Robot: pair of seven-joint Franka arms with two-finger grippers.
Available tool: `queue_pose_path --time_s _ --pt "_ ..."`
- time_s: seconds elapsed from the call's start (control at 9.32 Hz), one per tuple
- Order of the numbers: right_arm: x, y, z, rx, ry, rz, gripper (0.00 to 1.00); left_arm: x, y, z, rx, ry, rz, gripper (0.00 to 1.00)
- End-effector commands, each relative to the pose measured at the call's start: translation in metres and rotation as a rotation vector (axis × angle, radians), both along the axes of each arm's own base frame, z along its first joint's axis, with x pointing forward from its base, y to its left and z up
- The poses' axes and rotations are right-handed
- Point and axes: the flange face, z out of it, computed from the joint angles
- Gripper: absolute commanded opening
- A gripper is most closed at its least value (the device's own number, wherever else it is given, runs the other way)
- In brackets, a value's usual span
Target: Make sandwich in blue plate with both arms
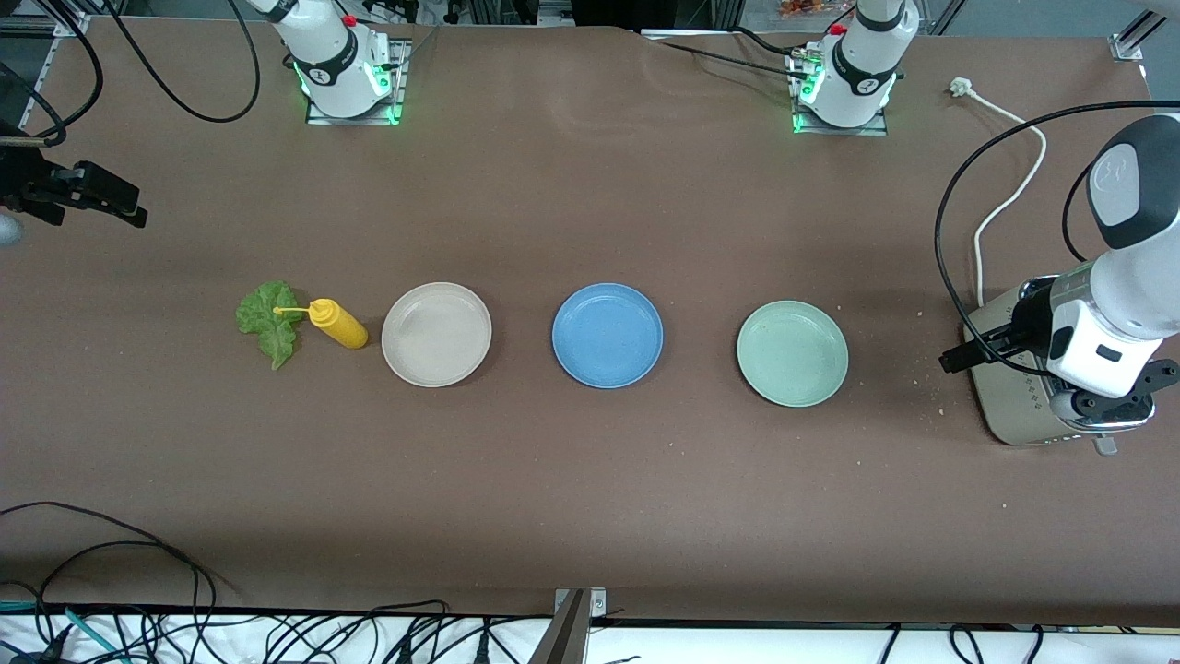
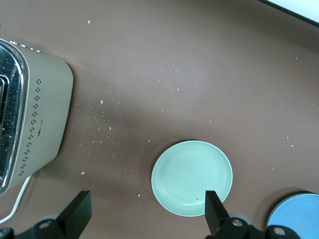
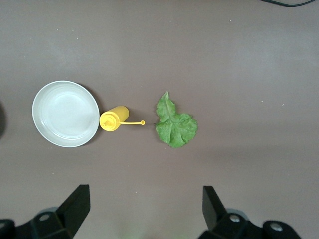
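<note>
The blue plate (image 1: 607, 334) is sitting on the tabletop (image 1: 590, 498) between the beige plate (image 1: 436, 334) and the pale green plate (image 1: 792, 352), well apart from both sets of fingers. The left gripper (image 2: 147, 211) is hovering by the toaster (image 2: 35, 124), fingers wide and empty. The right gripper (image 3: 144, 209), also spread wide, is hanging over the tabletop near the lettuce leaf (image 3: 174, 123) and yellow bottle (image 3: 114, 118). The left wrist view is showing crumbs beside the toaster.

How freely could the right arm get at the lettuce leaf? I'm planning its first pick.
Probably yes. The right gripper hangs open above the table, and the lettuce leaf lies flat with nothing on it. Only the yellow sauce bottle crowds it, its nozzle reaching the leaf's edge.
</note>
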Motion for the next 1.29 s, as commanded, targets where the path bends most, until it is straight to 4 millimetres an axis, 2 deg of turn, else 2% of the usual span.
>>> queue_pose_path --time_s 0.0,0.54,0.97,1.18 --pt "-0.005 0.002 0.006 0.009 0.007 -0.01 1.0 -0.007 0.001 0.005 -0.014 -0.004 -0.003 1.0" --pt "-0.004 0.002 0.006 0.009 0.007 -0.01 1.0 -0.007 0.023 0.011 -0.01 -0.013 -0.034 1.0" --pt "-0.004 0.002 0.005 0.01 0.011 -0.009 1.0 -0.017 0.086 0.029 0.028 -0.03 -0.097 1.0" --pt "-0.004 0.002 0.005 0.009 0.011 -0.007 1.0 -0.018 0.076 0.03 0.026 -0.028 -0.099 1.0"
